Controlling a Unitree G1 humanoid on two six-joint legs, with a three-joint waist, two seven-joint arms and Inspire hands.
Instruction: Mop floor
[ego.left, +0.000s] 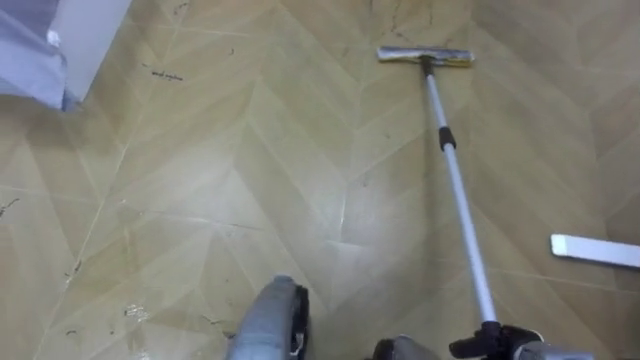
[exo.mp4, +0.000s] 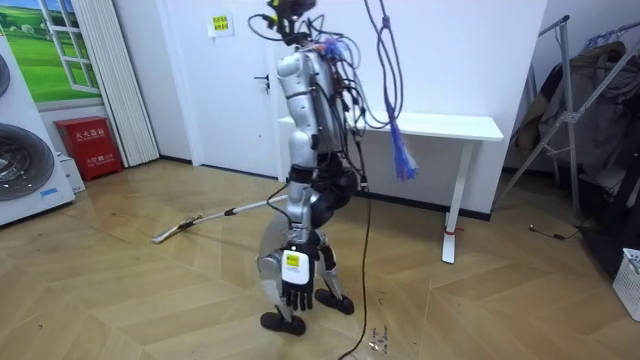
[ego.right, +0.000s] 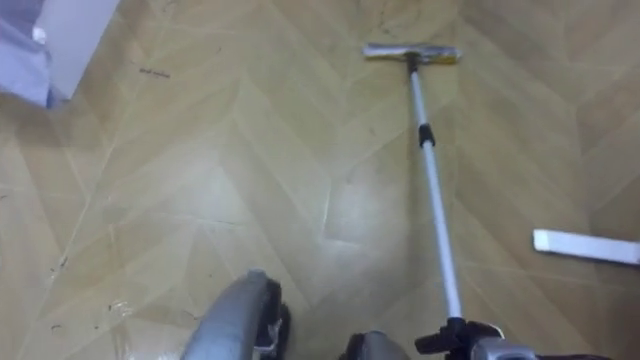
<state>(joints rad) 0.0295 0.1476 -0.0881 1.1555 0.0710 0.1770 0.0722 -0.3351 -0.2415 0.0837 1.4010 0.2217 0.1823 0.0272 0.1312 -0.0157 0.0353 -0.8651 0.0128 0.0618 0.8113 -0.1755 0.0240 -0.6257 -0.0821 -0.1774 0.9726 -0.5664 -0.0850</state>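
My right hand (ego.left: 505, 343) grips the mop (ego.left: 455, 180) pole at 5 o'clock, head at 1 o'clock on scuffed herringbone floor (ego.left: 250, 180). My left hand (exo.mp4: 297, 290) hangs slack.

One mop (ego.left: 455, 180), pole (ego.left: 470, 240) held in right hand (ego.left: 500, 345), head (ego.left: 425, 56) on floor (ego.left: 250, 200) well ahead of that hand. One flat strip (ego.left: 595, 250) lay on floor, ahead and right of it. The left hand (exo.mp4: 297, 290) hung low, left of pole.

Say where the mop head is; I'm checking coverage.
The mop head lies on the floor, upper right in the eye views, at the pole's far end.
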